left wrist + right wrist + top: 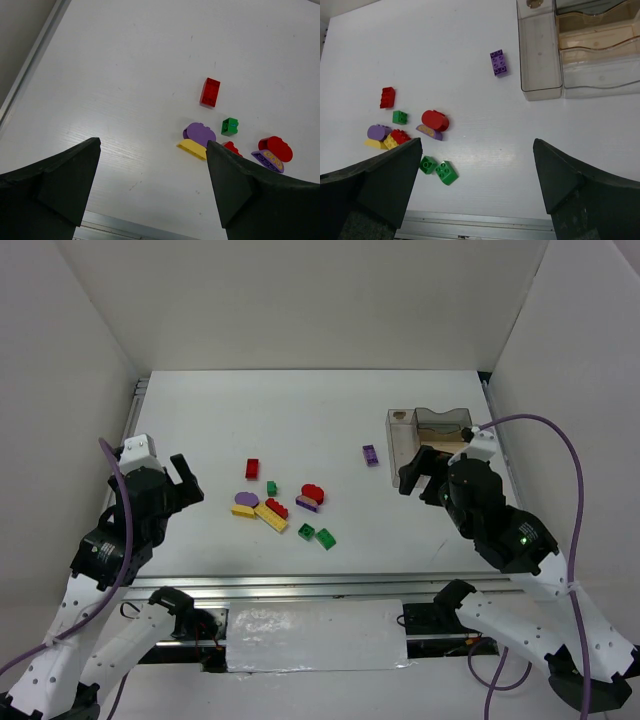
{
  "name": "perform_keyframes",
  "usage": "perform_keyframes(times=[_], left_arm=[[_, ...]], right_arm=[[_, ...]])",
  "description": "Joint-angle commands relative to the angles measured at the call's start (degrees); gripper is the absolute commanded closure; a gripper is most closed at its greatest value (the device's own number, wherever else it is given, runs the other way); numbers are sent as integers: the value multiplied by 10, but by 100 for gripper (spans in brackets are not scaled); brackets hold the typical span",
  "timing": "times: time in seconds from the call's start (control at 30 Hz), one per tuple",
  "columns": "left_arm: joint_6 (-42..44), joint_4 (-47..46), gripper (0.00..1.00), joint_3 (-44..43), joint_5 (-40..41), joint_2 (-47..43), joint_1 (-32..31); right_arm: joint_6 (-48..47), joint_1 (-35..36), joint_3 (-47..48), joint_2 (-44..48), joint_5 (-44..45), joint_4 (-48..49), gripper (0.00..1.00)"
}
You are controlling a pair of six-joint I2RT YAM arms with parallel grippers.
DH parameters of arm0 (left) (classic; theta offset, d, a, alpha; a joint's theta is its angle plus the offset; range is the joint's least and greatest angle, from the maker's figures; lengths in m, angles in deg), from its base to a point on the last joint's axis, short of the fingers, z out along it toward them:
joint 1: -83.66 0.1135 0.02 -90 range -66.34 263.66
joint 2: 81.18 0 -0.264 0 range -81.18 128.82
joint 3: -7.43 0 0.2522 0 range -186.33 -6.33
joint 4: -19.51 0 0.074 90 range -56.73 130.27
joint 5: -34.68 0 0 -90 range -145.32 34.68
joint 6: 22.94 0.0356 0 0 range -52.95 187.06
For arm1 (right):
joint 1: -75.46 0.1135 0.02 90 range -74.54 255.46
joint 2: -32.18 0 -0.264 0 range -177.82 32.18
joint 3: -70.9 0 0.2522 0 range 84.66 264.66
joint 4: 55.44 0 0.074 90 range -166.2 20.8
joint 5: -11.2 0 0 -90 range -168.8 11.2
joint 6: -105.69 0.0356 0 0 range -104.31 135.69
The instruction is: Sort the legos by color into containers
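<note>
Several legos lie loose at the table's middle: a red brick (251,469), a purple rounded piece (246,499) on a yellow one, a yellow brick (270,518), a red rounded piece (313,492), three green bricks (326,538). A purple brick (370,454) lies alone beside the clear brownish container (432,435) at the back right. My left gripper (188,483) is open and empty, left of the pile. My right gripper (413,470) is open and empty, just in front of the container. The right wrist view shows the container (538,60) and the purple brick (498,62).
White walls enclose the table on three sides. A metal rail (300,585) runs along the near edge. A purple cable (575,490) loops by the right arm. In the left wrist view the red brick (210,92) and a small green brick (230,126) lie ahead of the fingers.
</note>
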Motion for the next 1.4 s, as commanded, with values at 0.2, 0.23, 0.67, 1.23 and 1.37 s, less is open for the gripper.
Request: perform_keyframes(times=[0.2, 0.23, 0.67, 1.23, 1.37], left_arm=[[0, -30, 0, -5, -13, 0, 5], [6, -32, 0, -4, -19, -1, 6], [15, -36, 0, 4, -39, 13, 7], [38, -54, 0, 9, -101, 34, 6], [38, -54, 0, 9, -100, 33, 6]], right_arm=[[-4, 1, 5, -17, -22, 31, 0], [-9, 1, -1, -25, -48, 53, 0], [-158, -65, 274, -556, -199, 67, 1], [-218, -168, 435, -825, -257, 16, 5], [-212, -169, 446, -850, -253, 1, 7]])
